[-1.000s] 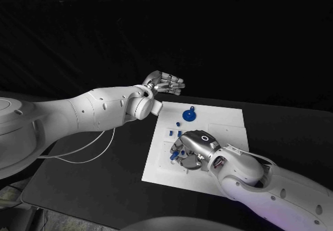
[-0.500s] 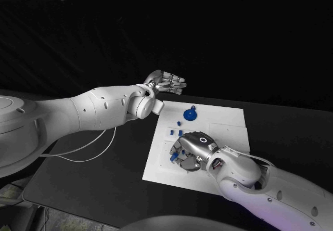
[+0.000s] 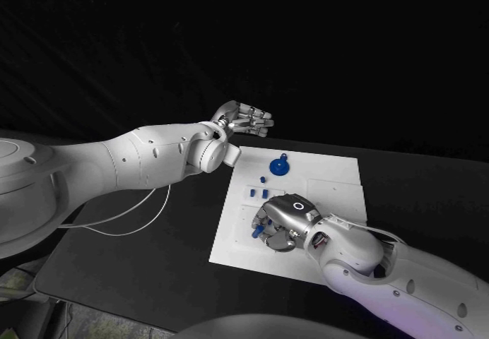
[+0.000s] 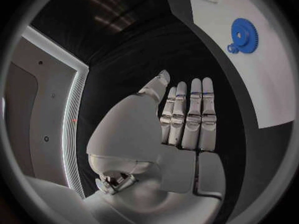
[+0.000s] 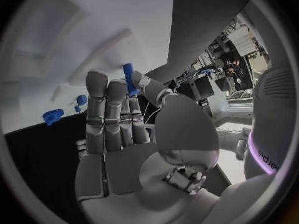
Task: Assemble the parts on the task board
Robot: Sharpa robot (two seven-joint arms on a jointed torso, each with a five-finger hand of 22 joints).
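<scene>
The white task board (image 3: 326, 185) lies in the middle of the table. On its far part rests a blue gear (image 3: 278, 167) (image 4: 244, 34), also seen past my left hand. Small blue pieces (image 3: 258, 192) stand near the board's left side. My right hand (image 3: 280, 224) is low over the board's near half. It pinches a small blue peg (image 5: 128, 77) between thumb and fingertips, and blue shows at its fingers (image 3: 257, 231). My left hand (image 3: 244, 119) hovers beyond the board's far left corner, fingers straight, holding nothing (image 4: 187, 117).
The black table (image 3: 143, 247) surrounds the board. A thin white cable (image 3: 133, 224) loops over the table to the left of the board. In the right wrist view, the blue gear (image 5: 54, 115) and a small blue piece (image 5: 81, 99) lie beyond the fingers.
My left hand has stayed still. My right hand has stayed nearly still over the board with the blue peg in its fingers.
</scene>
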